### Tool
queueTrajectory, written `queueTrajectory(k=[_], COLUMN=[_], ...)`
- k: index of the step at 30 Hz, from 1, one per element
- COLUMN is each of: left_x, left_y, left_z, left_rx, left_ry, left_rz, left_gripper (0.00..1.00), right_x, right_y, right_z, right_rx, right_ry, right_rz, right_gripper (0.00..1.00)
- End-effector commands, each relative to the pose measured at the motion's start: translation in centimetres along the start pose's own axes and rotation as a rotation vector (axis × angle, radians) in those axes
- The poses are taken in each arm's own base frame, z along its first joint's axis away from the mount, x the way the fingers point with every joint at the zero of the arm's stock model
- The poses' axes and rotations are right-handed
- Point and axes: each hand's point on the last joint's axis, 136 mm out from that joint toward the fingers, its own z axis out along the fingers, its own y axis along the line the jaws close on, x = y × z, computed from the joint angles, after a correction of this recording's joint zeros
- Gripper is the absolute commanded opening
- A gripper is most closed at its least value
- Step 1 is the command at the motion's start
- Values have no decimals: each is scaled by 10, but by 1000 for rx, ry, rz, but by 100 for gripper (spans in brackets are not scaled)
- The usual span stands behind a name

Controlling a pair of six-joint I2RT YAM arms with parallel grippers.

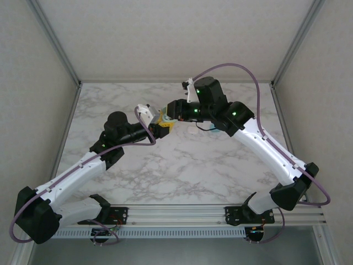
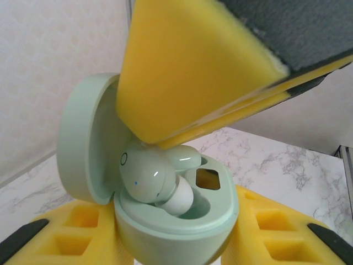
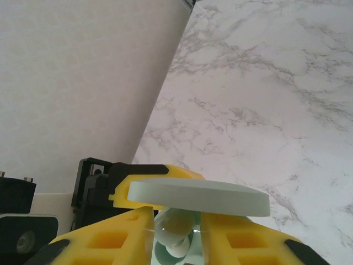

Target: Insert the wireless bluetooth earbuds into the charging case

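Both arms reach in over the marble table point(image 1: 182, 165) and meet in mid-air, wrists bent toward each other. The left gripper point(image 1: 159, 130) is clamped on the sides of one mint green charging case point(image 2: 172, 234), held off the table with its lid open and upright. The right gripper point(image 3: 176, 238) angles down into the case, part open just above one mint green earbud point(image 2: 150, 179) that sits tilted in a well, white tip showing. Behind it is a second mint shape point(image 2: 186, 157); I cannot tell if it is another bud. No writing is legible.
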Motion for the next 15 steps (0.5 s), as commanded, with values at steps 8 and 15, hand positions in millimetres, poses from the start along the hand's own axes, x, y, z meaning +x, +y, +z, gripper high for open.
queueTrajectory(k=[8, 15], left_x=[-22, -23], left_y=[-7, -5], left_z=[-2, -1], left_rx=[15, 10], left_ry=[-53, -57], left_rz=[40, 42], left_gripper=[19, 19], right_x=[-9, 3], right_y=[4, 2], right_z=[5, 10], right_rx=[17, 37], right_ry=[-19, 31], right_rz=[-25, -47], right_gripper=[29, 27])
